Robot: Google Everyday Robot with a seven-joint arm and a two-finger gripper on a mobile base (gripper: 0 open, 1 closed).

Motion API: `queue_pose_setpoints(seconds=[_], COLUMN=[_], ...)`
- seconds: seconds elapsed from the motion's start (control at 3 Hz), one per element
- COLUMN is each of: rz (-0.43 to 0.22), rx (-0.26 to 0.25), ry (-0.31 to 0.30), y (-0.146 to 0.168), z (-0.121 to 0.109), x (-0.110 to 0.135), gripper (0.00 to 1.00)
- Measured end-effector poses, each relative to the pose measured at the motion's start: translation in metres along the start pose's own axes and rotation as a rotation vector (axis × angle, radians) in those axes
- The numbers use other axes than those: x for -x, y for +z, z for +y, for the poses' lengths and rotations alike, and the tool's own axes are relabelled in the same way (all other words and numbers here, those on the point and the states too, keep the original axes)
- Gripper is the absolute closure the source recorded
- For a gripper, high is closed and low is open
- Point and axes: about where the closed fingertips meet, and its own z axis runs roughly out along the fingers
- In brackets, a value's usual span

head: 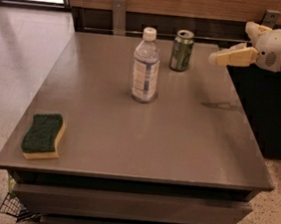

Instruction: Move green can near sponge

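The green can point(182, 50) stands upright at the far edge of the grey table point(187, 139), right of centre. The sponge point(43, 136), dark green on top with a yellow base, lies flat at the table's near left corner. My gripper point(221, 58) reaches in from the right above the far right part of the table, a short way to the right of the can and apart from it. It holds nothing that I can see.
A clear plastic water bottle point(146, 66) with a white cap stands upright left of and in front of the can. A dark cabinet point(270, 112) stands beside the table's right edge. A wood-panelled wall runs behind the table.
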Motion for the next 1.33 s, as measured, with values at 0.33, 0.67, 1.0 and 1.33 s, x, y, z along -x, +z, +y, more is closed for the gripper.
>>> queue_pose_setpoints(seconds=[0.33, 0.67, 1.0, 1.33], rz=[-0.017, -0.026, -0.034, -0.04], rx=[0.011, 0.017, 0.029, 0.049], ry=[0.024, 0.052, 0.079, 0.107], y=[0.027, 0.055, 0.077, 0.097], z=[-0.012, -0.024, -0.029, -0.029], x=[-0.009, -0.022, -0.037, -0.05], gripper=[0.0, 0.0, 0.0, 0.0])
